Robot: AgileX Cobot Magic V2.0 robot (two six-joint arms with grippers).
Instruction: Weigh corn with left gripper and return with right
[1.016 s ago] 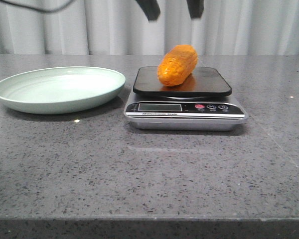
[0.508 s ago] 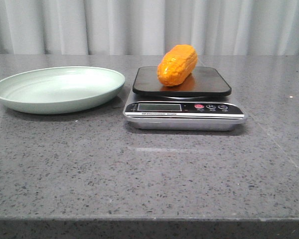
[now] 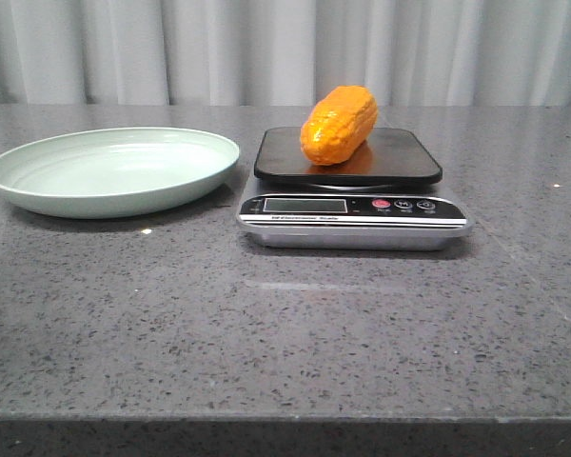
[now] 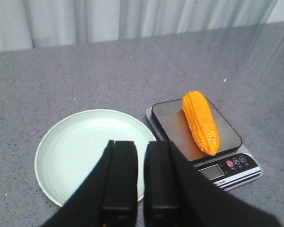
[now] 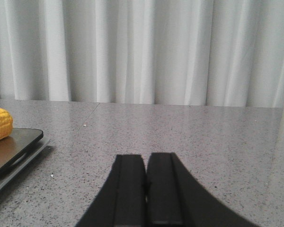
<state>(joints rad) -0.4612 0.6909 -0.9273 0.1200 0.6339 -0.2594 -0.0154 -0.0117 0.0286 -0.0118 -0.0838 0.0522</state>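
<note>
On the left of the speckled grey stone table (image 3: 285, 343) sits a shallow, round, pale green plate (image 3: 38, 186) with a smooth, plain surface, nothing in it. Just right of it, near but apart, stands a kitchen scale (image 3: 354, 219) with a silver body and a smooth black rounded-square platform. The corn (image 3: 339, 124), a stubby, glossy orange-yellow cob with neat kernel rows, lies on that platform. The left gripper (image 4: 141, 177), black and angular, hangs above the plate with only a narrow gap between its fingers, holding nothing. The right gripper (image 5: 145, 187) is pressed together, empty.
</note>
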